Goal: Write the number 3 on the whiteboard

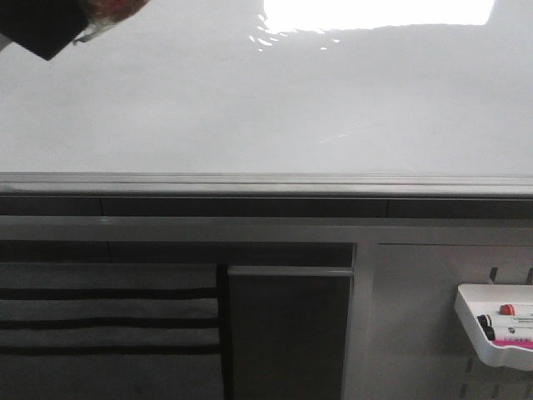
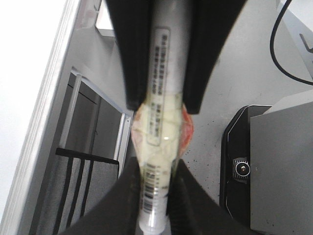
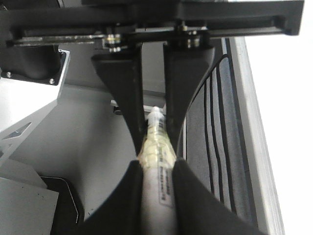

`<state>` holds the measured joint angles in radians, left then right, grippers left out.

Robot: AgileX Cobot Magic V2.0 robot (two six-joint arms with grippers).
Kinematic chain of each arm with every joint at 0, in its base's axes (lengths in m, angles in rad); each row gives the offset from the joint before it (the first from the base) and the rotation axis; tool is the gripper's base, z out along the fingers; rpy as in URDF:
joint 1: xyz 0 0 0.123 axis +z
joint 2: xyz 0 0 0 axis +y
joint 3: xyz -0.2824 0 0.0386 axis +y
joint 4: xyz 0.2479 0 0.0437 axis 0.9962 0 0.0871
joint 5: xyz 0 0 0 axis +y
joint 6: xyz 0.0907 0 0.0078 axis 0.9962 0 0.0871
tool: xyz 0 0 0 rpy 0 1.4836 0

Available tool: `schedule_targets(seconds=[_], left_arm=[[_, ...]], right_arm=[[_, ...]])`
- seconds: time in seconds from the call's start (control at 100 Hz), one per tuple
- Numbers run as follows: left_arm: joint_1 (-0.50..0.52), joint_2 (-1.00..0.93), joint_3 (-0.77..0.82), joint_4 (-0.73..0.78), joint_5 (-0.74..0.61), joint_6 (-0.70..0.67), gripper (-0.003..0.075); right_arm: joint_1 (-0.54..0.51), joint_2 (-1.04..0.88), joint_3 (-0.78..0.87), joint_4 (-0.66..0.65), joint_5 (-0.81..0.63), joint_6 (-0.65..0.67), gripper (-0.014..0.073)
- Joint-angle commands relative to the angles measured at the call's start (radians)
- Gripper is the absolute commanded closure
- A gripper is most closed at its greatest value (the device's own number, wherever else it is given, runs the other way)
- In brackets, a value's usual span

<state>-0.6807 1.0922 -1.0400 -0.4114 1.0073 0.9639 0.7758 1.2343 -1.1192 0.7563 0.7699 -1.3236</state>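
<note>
The whiteboard (image 1: 266, 100) fills the upper front view, blank and glossy, with a grey edge rail (image 1: 266, 179) below it. No number 3 shows on it. A grey marker (image 2: 164, 73) wrapped in yellowish tape is held by both grippers at once. In the left wrist view my left gripper (image 2: 155, 169) is shut on its tail end, and the right gripper's fingers (image 2: 132, 49) clamp it further along. In the right wrist view my right gripper (image 3: 155, 164) is shut on the marker (image 3: 159, 196), with the left gripper's fingers (image 3: 124, 98) round its far end. The marker's tip is hidden.
A black gripper part (image 1: 42, 29) with taped marker pokes in at the front view's top left corner. A small white tray (image 1: 500, 329) with markers hangs at the lower right. Under the rail are a striped panel (image 1: 108, 321) and a dark panel (image 1: 287, 333).
</note>
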Motion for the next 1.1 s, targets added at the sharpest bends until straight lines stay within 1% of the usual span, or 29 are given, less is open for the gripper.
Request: schedule_targets(seconds=[0.0,0.04,0.09,0.11,0.16,0.21,0.26,0.31,0.4,0.45,0.5,0.57,0.63,0.69,0.74,0.82,0.9,0.99,1.09], left_arm=[[-0.006,-0.011,-0.034,-0.029,-0.052,-0.009,0.0738],[-0.006,-0.011,-0.034,-0.029,-0.052,-0.009,0.0724],[-0.006,-0.011,-0.035,-0.029,-0.052,-0.009,0.0671],[-0.006,-0.011,-0.035,-0.029,-0.054,-0.009,0.0626],[-0.006,-0.011,-0.035,-0.029,-0.064,-0.009,0.0547],[-0.006,-0.017,-0.035,-0.026,-0.079,-0.014,0.0442],[0.004,-0.025,-0.035,-0.024,-0.091,-0.038,0.0371],[0.023,-0.037,-0.035,-0.018,-0.103,-0.072,0.0330],[0.081,-0.069,-0.033,-0.016,-0.105,-0.119,0.0324],[0.122,-0.092,-0.025,-0.016,-0.120,-0.146,0.0324],[0.171,-0.118,-0.002,-0.016,-0.146,-0.177,0.0324],[0.231,-0.163,0.049,-0.023,-0.206,-0.206,0.0324],[0.277,-0.204,0.106,-0.066,-0.280,-0.232,0.0324],[0.318,-0.247,0.175,-0.127,-0.342,-0.232,0.0324],[0.340,-0.278,0.225,-0.164,-0.392,-0.232,0.0324],[0.355,-0.315,0.292,-0.184,-0.454,-0.232,0.0324],[0.355,-0.325,0.337,-0.184,-0.500,-0.232,0.0333],[0.355,-0.322,0.351,-0.184,-0.516,-0.232,0.0343],[0.355,-0.312,0.351,-0.184,-0.519,-0.232,0.0358]], right_arm=[[0.001,-0.022,-0.035,0.045,-0.026,-0.011,0.0616],[0.001,-0.022,-0.035,0.045,-0.032,-0.011,0.0616],[0.001,-0.022,-0.035,0.045,-0.041,-0.011,0.0616],[0.001,-0.022,-0.035,0.044,-0.047,-0.009,0.0616],[0.001,-0.023,-0.035,0.038,-0.059,-0.004,0.0616],[0.001,-0.030,-0.035,0.024,-0.073,0.005,0.0616],[0.001,-0.040,-0.035,-0.002,-0.089,0.033,0.0616],[-0.001,-0.059,-0.035,-0.054,-0.109,0.091,0.0616],[-0.031,-0.100,-0.035,-0.187,-0.114,0.260,0.0615],[-0.065,-0.127,-0.035,-0.253,-0.099,0.363,0.0615],[-0.120,-0.156,-0.028,-0.309,-0.083,0.466,0.0615],[-0.209,-0.200,0.003,-0.334,-0.075,0.577,0.0615],[-0.285,-0.244,0.052,-0.334,-0.088,0.651,0.0615],[-0.359,-0.289,0.125,-0.329,-0.132,0.728,0.0616],[-0.400,-0.325,0.192,-0.329,-0.185,0.792,0.0616],[-0.432,-0.374,0.295,-0.321,-0.280,0.813,0.0616],[-0.431,-0.405,0.376,-0.321,-0.354,0.813,0.0616],[-0.431,-0.413,0.412,-0.321,-0.359,0.813,0.0616],[-0.431,-0.411,0.413,-0.321,-0.354,0.813,0.0616]])
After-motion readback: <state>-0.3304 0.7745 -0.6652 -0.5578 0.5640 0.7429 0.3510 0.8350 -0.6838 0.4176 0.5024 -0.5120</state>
